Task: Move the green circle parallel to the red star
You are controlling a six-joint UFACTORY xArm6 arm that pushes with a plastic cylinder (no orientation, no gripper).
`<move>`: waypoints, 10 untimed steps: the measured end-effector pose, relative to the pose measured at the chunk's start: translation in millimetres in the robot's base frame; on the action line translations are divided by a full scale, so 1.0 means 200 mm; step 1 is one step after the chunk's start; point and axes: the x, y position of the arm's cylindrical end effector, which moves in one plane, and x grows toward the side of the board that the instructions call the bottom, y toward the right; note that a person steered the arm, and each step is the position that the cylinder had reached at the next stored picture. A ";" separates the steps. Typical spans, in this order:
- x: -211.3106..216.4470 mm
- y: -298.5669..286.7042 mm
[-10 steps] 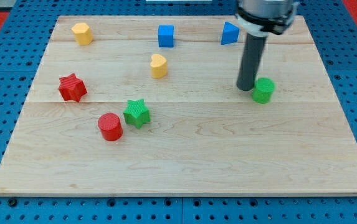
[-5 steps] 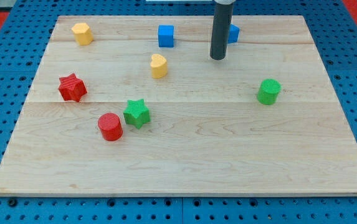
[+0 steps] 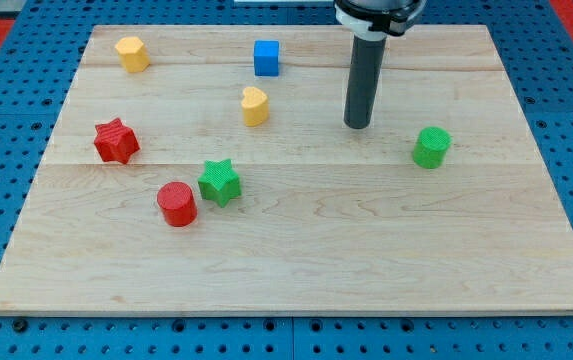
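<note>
The green circle [image 3: 431, 146] stands on the wooden board at the view's right. The red star [image 3: 116, 140] lies far across the board at the view's left, at about the same height in the view. My tip [image 3: 358, 125] is on the board to the left of the green circle and slightly above it, apart from it by a clear gap. The rod rises straight to the view's top.
A green star [image 3: 220, 182] and a red circle [image 3: 177, 203] sit together left of centre. A yellow block [image 3: 255, 105] is left of my tip, another yellow block [image 3: 132, 53] at top left, a blue cube [image 3: 266, 57] at top. The rod hides the blue block behind it.
My tip left the green circle's left side, went up to the board's top near the blue block, and has now come back down toward the middle. The green circle shifted slightly right.
</note>
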 end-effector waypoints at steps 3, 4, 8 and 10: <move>0.14 0.12; 0.21 0.19; 0.72 0.16; 0.28 -0.32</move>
